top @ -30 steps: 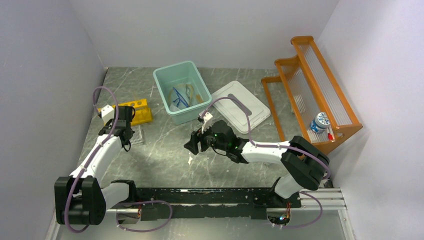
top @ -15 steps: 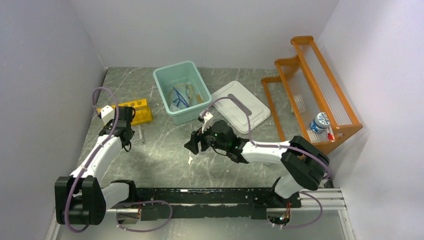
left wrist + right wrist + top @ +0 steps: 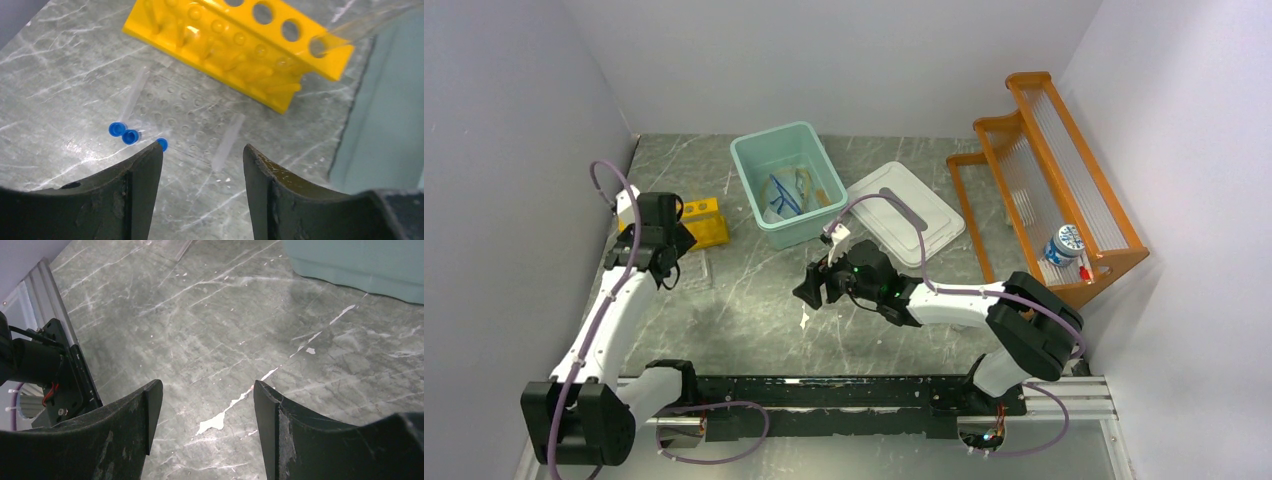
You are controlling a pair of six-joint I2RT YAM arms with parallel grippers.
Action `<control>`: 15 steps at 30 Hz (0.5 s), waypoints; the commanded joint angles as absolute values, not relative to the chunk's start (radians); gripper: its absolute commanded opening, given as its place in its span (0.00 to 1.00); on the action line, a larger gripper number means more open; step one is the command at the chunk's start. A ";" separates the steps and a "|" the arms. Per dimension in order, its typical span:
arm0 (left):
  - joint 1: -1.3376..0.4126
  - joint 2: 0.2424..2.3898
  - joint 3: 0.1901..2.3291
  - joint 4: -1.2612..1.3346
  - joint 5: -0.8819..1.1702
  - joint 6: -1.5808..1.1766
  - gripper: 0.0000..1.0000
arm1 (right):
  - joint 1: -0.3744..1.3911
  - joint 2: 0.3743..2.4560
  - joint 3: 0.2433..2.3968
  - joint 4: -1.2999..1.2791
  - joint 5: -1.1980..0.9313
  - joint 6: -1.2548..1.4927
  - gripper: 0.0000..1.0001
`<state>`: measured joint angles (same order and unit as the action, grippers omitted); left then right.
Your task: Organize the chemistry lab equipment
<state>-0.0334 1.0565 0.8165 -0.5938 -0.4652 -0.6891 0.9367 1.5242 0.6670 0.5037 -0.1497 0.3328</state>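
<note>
- The yellow tube rack (image 3: pixel 235 55) is seen lying on the marble table (image 3: pixel 60 65), left of the teal bin (image 3: pixel 774 133).
- A clear test tube (image 3: pixel 360 27) is lodged, tilted, at its end hole.
- Blue-capped tubes (image 3: pixel 131 136) are laid near the rack.
- The left gripper (image 3: pixel 202 150) is held open and empty above them.
- The right gripper (image 3: pixel 205 390) is spread wide, empty, over mid-table.

A robot lab cell: plain walls (image 3: pixel 824 60) box in a marbled table (image 3: pixel 744 320), with a left arm (image 3: pixel 609 320) and right arm (image 3: pixel 944 300) bolted to a rail (image 3: pixel 844 395). Chemistry gear lies about: a yellow rack (image 3: pixel 240 65), clear tubes (image 3: pixel 227 142) and a bin (image 3: pixel 789 236).
</note>
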 commanded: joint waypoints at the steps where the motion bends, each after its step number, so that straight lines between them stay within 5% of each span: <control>1: -0.025 1.006 0.899 -0.663 -0.352 -0.609 0.65 | 0.930 1.485 0.690 0.467 -0.132 0.333 0.70; 6: -0.025 0.887 0.952 -0.657 -0.217 -0.469 0.83 | 0.929 1.408 0.722 0.314 -0.020 0.354 0.71; 15: -0.025 0.690 1.140 -0.901 -0.252 -0.324 0.87 | 0.927 1.105 0.787 -0.151 0.370 0.378 0.83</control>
<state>-0.0334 0.7692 1.0672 -0.7513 -0.2581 -0.4232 0.9314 1.2160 0.7246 0.1131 0.1310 0.3634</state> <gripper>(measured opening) 0.859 0.777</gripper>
